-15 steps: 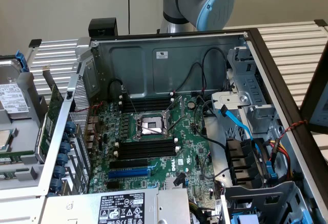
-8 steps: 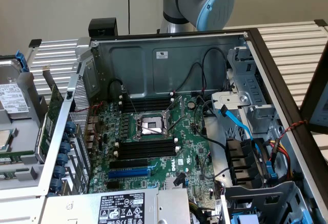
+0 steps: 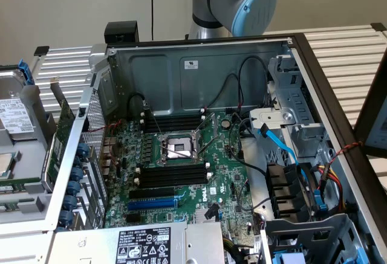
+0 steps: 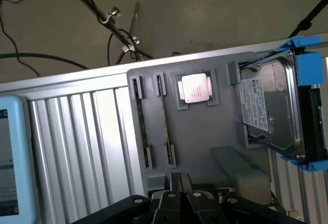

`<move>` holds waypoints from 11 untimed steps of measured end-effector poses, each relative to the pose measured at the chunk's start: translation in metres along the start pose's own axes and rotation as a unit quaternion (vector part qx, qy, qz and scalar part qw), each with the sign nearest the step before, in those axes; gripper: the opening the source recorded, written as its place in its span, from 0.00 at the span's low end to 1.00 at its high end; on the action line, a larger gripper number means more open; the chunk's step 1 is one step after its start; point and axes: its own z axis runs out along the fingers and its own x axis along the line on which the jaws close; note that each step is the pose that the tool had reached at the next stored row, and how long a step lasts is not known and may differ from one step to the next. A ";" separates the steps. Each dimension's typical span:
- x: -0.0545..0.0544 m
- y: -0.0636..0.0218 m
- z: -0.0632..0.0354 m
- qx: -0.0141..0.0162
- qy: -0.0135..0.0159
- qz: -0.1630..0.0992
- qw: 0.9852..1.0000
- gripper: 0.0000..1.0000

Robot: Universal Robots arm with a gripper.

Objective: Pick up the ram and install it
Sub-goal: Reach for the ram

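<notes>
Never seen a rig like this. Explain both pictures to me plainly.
The machine is a robot arm. The exterior view, from a camera off the arm, looks into an open computer case with its motherboard and empty black memory slots. The wrist view, from a camera on the arm's wrist, looks past the gripper onto a grey tray. In it two thin ram sticks stand on edge, beside a processor chip and a hard drive. Neither stick is held.
</notes>
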 end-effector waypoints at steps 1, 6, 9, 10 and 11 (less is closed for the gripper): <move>0.000 0.0001 0.0001 0.000 0.000 0.000 1.000 0.11; 0.000 0.0003 0.0003 0.001 0.000 0.000 1.000 0.24; 0.000 0.0006 0.0012 0.003 -0.001 0.000 1.000 0.36; 0.000 0.0011 0.0021 0.003 -0.001 0.000 1.000 0.42; 0.000 0.0019 0.0036 0.004 -0.001 0.000 1.000 0.42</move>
